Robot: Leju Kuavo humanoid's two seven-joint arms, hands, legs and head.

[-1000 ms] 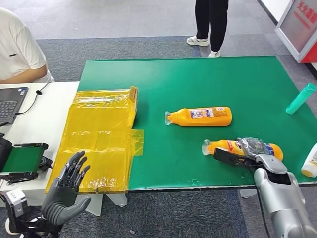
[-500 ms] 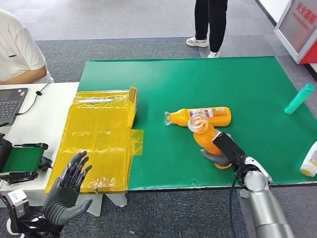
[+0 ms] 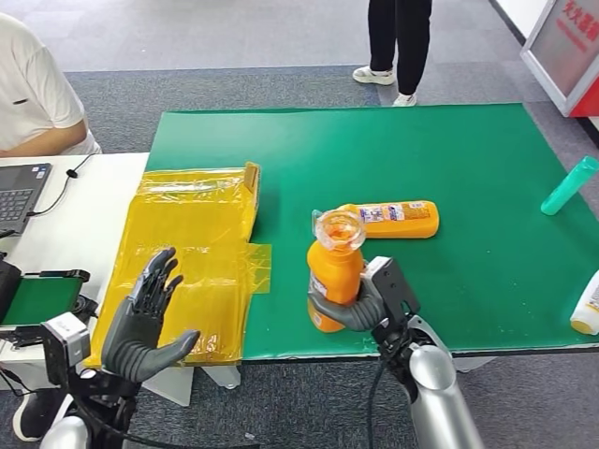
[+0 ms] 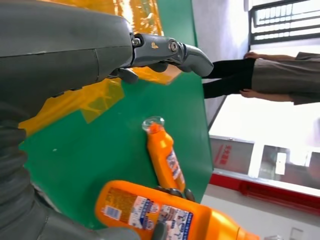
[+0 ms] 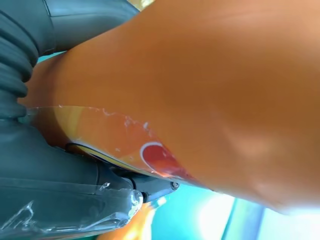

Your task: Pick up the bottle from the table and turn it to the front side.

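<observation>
Low in the middle of the head view, the right hand [image 3: 357, 304] grips the orange bottle [image 3: 334, 269] upright above the green surface [image 3: 459, 159], cap toward the camera. At lower left, the left hand [image 3: 145, 323] spreads its fingers, holding nothing. A second orange bottle [image 3: 396, 218] lies just behind.

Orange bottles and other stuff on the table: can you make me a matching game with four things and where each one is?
Things:
1. orange plastic bottle with clear cap
2. second orange plastic bottle
3. teal plastic tube
4. yellow plastic sheet

Places:
A. lying flat mid-mat
B. left edge of green mat
C. held in right hand
D. far right of mat

Pairs: 1-C, 2-A, 3-D, 4-B
</observation>
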